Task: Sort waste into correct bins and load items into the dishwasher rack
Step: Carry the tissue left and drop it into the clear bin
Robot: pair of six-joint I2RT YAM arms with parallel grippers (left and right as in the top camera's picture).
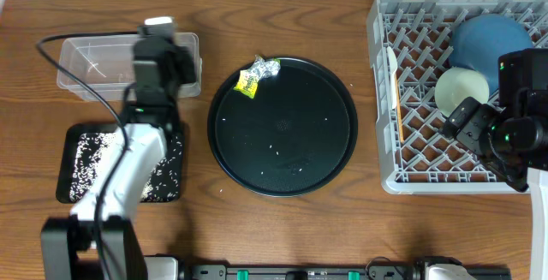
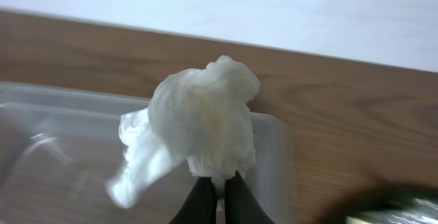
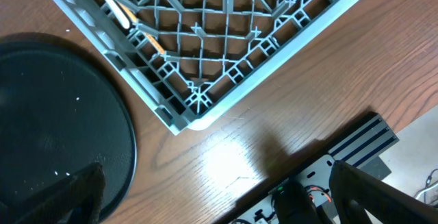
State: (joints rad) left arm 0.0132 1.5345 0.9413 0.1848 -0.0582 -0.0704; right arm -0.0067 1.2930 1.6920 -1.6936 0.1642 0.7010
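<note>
My left gripper pinches the paper above the tub at the far-left corner; centre over the opening before releasing, since paper drifts. My right gripper hangs spread by the rack.

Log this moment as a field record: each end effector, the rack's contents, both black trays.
left end effector: shut on white paper, over the clear tub
right end effector: open, holding nothing, by the rack
dishwasher rack: blue plate, green bowl, spoon
round black tray: foil, yellow wrapper, a few white grains
black rectangular tray: strewn with white grains
</note>
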